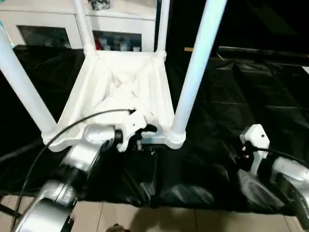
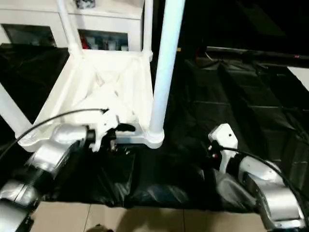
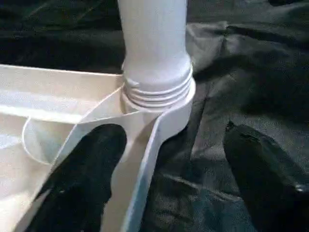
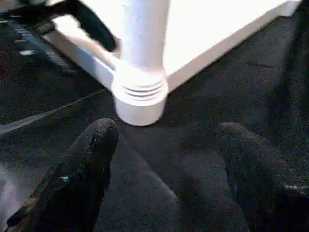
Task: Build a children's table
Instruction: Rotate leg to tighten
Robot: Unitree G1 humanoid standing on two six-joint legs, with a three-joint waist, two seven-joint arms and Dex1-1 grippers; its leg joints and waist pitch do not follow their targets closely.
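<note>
The children's table lies upside down on a black sheet, its white ribbed tabletop [image 1: 120,82] facing up. All four legs stand in the corner sockets: near right [image 1: 195,67], near left [image 1: 24,92], far left [image 1: 83,24] and far right [image 1: 163,24]. My left gripper [image 3: 174,140] is open at the tabletop's near rim, close to the near right socket [image 3: 157,92]. One finger [image 3: 87,164] is inside the rim and the other [image 3: 263,164] is outside, over the sheet. My right gripper [image 4: 169,135] is open low over the sheet, to the right of that socket [image 4: 140,96] and apart from it.
A white cabinet with glass doors [image 1: 43,29] stands behind the table. The black sheet [image 1: 241,87] stretches to the right, with a dark bar [image 1: 260,50] along its far edge. Tiled floor [image 1: 159,217] shows at the front. A black cable [image 1: 63,130] arcs over my left forearm.
</note>
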